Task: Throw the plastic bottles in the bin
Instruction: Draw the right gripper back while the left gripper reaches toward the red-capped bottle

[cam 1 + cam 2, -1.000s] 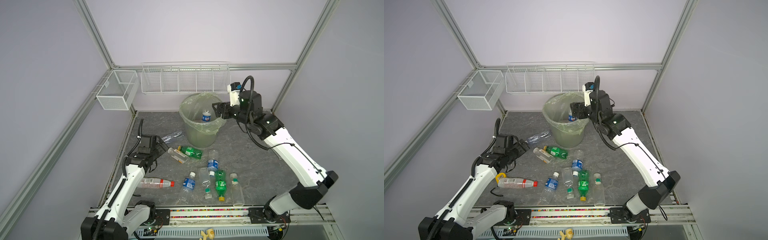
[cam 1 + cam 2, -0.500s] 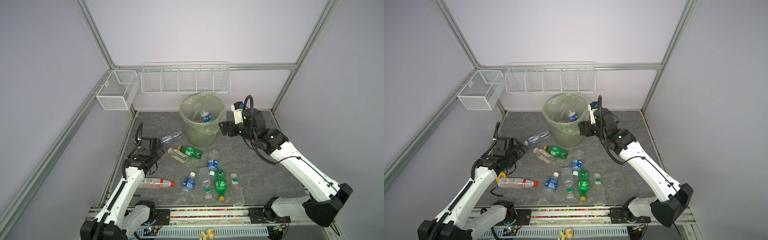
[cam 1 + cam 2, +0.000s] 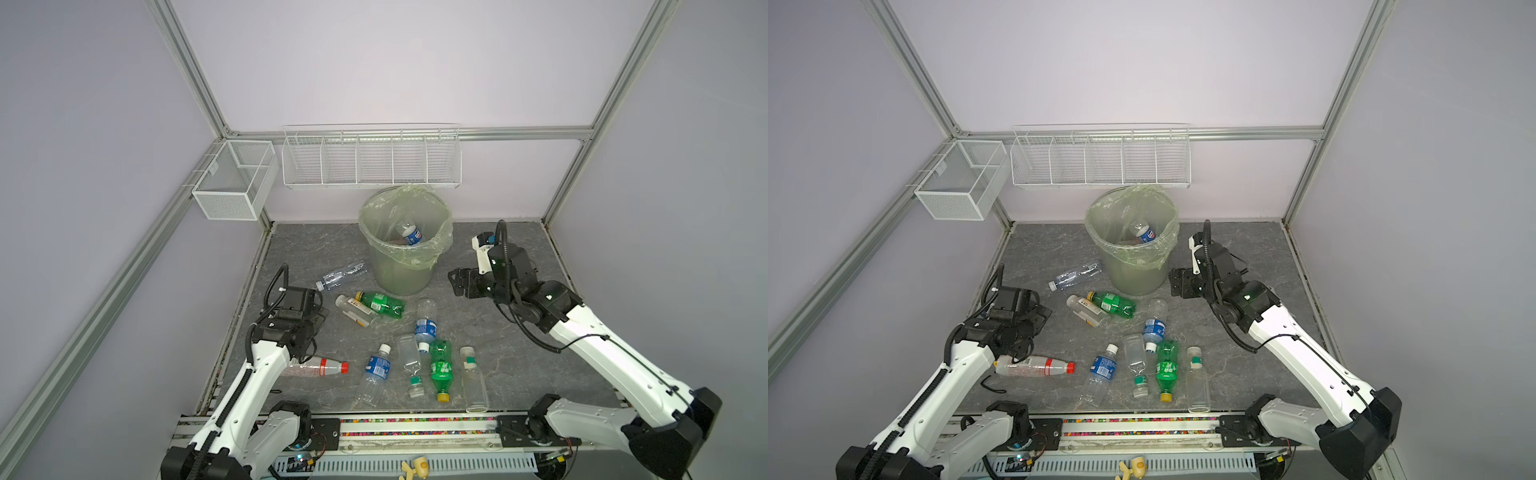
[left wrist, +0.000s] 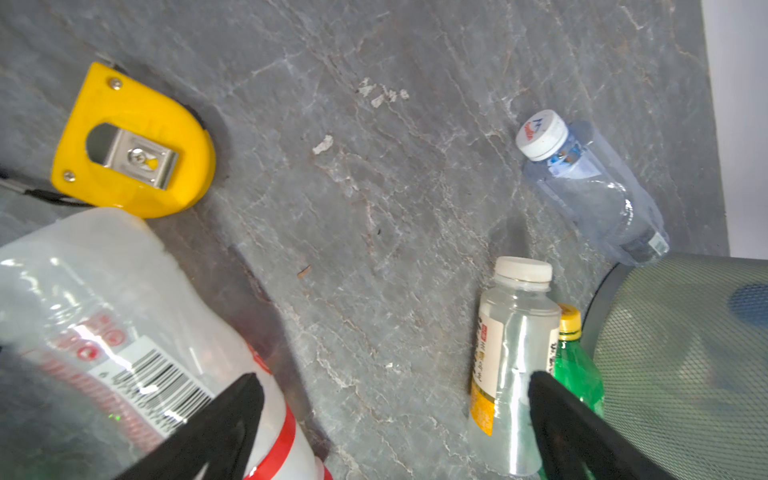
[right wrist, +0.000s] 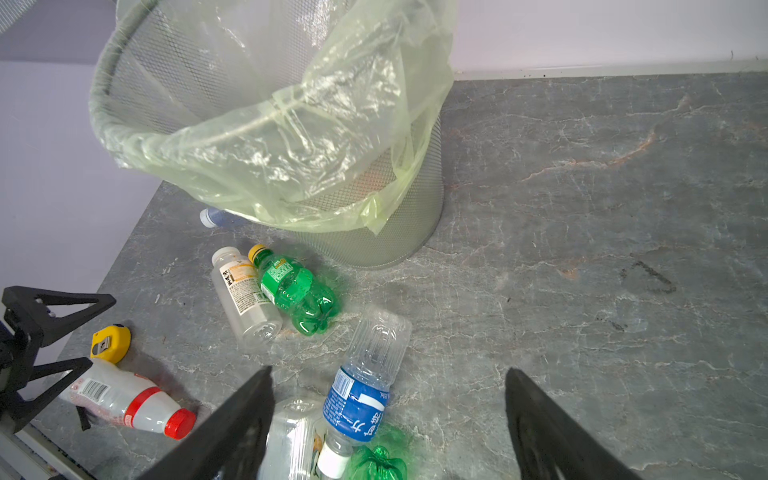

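Observation:
The bin (image 3: 405, 266) stands at the back with a blue-labelled bottle (image 3: 410, 234) inside. Several plastic bottles lie on the floor: a clear one (image 3: 343, 275) beside the bin, a green one (image 3: 380, 302), a blue-labelled one (image 5: 365, 386), a red-labelled one (image 4: 124, 340) and others near the front. My left gripper (image 4: 395, 380) is open and empty, low over bare floor between the red-labelled bottle and a yellow-labelled clear bottle (image 4: 511, 353). Open and empty too, my right gripper (image 5: 389, 374) hangs right of the bin (image 5: 266, 137), above the blue-labelled bottle.
A yellow tape measure (image 4: 133, 145) lies on the floor by the left arm. Two white wire baskets (image 3: 370, 160) (image 3: 235, 178) hang on the back and left walls. The arms' rail (image 3: 415, 432) runs along the front edge.
My right gripper has come down from beside the bin's rim to low on its right. The blue-labelled bottle has settled inside the bin. The left gripper has shifted slightly.

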### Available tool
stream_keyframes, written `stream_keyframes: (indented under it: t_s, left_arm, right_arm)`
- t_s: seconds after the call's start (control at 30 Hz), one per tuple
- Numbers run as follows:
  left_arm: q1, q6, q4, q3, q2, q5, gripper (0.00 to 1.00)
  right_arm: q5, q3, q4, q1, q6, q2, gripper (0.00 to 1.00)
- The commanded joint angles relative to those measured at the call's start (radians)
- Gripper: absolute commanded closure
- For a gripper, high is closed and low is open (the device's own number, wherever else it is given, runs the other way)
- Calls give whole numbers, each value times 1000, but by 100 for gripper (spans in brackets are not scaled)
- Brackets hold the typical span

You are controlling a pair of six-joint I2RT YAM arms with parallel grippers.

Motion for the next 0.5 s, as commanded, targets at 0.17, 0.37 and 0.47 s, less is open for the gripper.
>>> stream_keyframes:
  t_s: [0.17, 0.37, 0.47]
  left_arm:
    - [-19, -93, -262, 80, 50, 20, 1]
    - [-97, -205, -262, 11, 44, 38, 1]
    - [-108, -234, -238, -22, 45, 59, 1]
  right_arm:
    - [14, -104, 44, -9, 37, -95, 12]
    - [18, -142, 73, -18, 42, -94, 12]
    - [2, -143, 75, -24, 33, -81, 12]
